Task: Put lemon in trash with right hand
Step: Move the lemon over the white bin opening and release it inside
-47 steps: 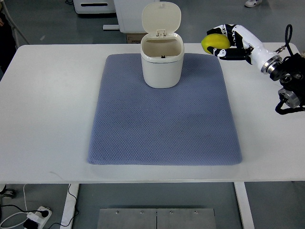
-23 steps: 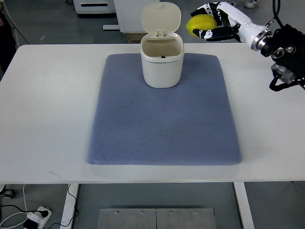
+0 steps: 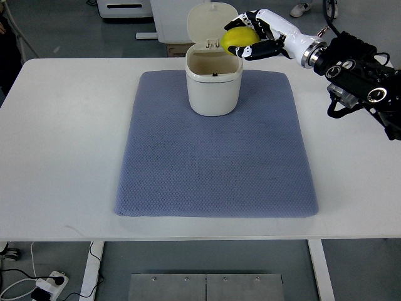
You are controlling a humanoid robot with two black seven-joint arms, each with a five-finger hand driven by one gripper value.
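A yellow lemon (image 3: 238,39) is held in the air by my right hand (image 3: 248,39), whose white and black fingers are curled round it. The hand hovers just right of and above the rim of the cream trash bin (image 3: 213,88). The bin stands upright at the back of the blue-grey mat (image 3: 213,157), with its flip lid (image 3: 212,23) raised behind the opening. The right arm (image 3: 351,66) comes in from the right edge. The left arm is out of view.
The mat lies on a white table (image 3: 62,138). Beyond the table's far edge stand white furniture and a cardboard box (image 3: 174,49). A power strip (image 3: 47,285) lies on the floor at the lower left.
My right hand has carried the lemon leftward, from beside the mat's corner to just beside the bin's open top.
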